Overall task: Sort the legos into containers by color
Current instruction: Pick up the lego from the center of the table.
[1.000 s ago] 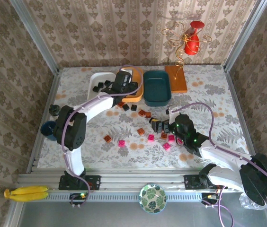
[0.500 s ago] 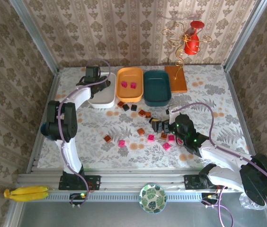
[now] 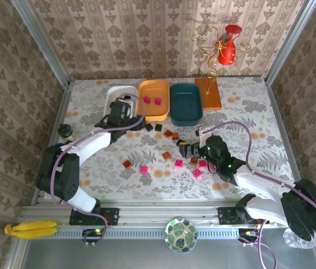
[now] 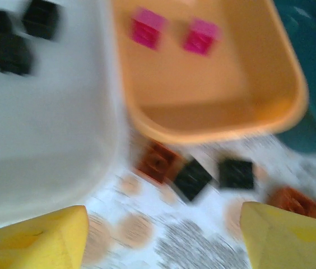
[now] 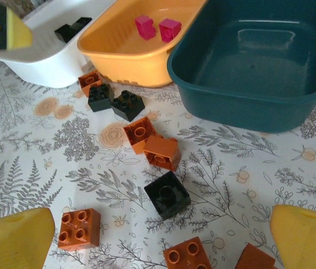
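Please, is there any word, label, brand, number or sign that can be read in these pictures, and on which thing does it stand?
None can be read.
The white tray, orange tray, teal tray and bricks show no writing; the left wrist view is too blurred to check.

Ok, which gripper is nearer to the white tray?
Left. The left gripper hovers at the near right corner of the white tray; the right gripper is far off to the right, over the loose legos mid-table.

Containers sit side by side behind scattered legos.
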